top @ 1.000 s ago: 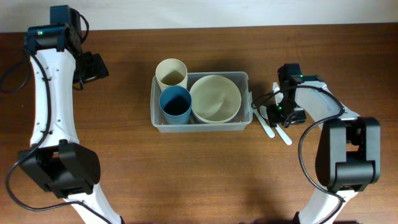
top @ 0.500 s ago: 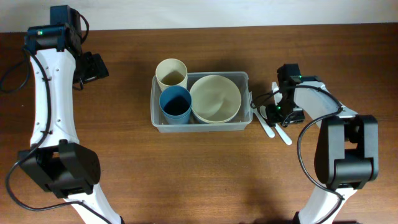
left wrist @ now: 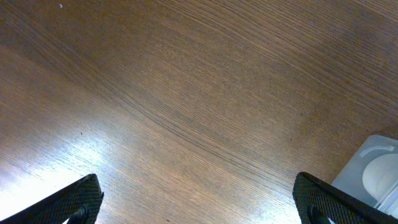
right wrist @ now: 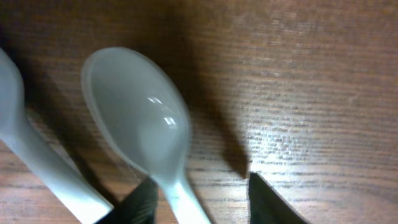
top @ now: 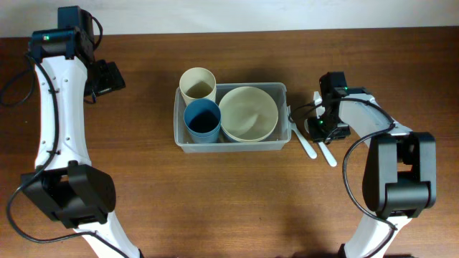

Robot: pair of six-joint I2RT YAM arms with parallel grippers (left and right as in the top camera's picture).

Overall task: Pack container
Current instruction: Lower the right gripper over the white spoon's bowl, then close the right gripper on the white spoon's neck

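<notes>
1. One brown wooden tabletop (top: 143,208) carries everything.
2. One clear plastic rectangular container (top: 231,145) sits at the middle of the tabletop. It is already partly packed.
3. One round cream bowl (top: 248,113) fills the container's right side.
4. There are two cups in the container's left side: a cream cup (top: 198,84) at the far end and a blue cup (top: 203,120) at the near end, touching each other.
5. There are two tools.
   - The left tool (left wrist: 199,205) hangs at the far left over bare wood with its fingers spread wide. It holds nothing and is well apart from the container.
   - The right tool (right wrist: 198,198) is low over the tabletop just right of the container.
6. There are two spoons, both lying on the tabletop just right of the container.
   - I judge the step in hand to be picking up one white plastic spoon (right wrist: 137,124). Its handle runs between the right tool's part-open fingers. It lies close against one finger, with a gap to the other, so it is not yet clamped.
   - The second spoon (right wrist: 37,162) lies just beside it.
   - The next move calls for pinching the thin handle squarely and lifting without nudging its neighbour. The spoon then goes left into the container.
</notes>
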